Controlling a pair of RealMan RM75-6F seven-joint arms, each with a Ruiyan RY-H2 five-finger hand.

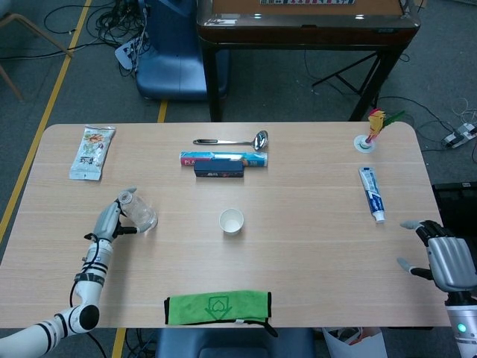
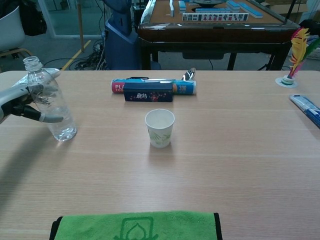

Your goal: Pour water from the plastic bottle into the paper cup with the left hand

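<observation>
The clear, ribbed plastic bottle [image 2: 48,100] stands uncapped near the left edge of the pale wood-grain bench [image 1: 313,253], tilted a little, with a small pool of water in its base. The left robot hand [image 2: 22,103], grey metal with dark joints, wraps the bottle from the left side: a thumb reaches across the lower front and fingers lie against the upper body, so it is grasping the bottle. The white paper cup [image 2: 160,128], a tapered cylinder with a faint green print, stands upright and open near the bench's middle, well apart from the bottle. The right robot hand [image 1: 441,257] hangs off the right bench edge, released, fingers spread, holding nothing. A soft green cloth [image 2: 134,227] lies flat at the near edge. Beyond the cup a dark rectangular box [image 2: 148,92] rests against a long printed tube [image 2: 185,87], with a shiny steel ladle [image 1: 235,140] behind.
</observation>
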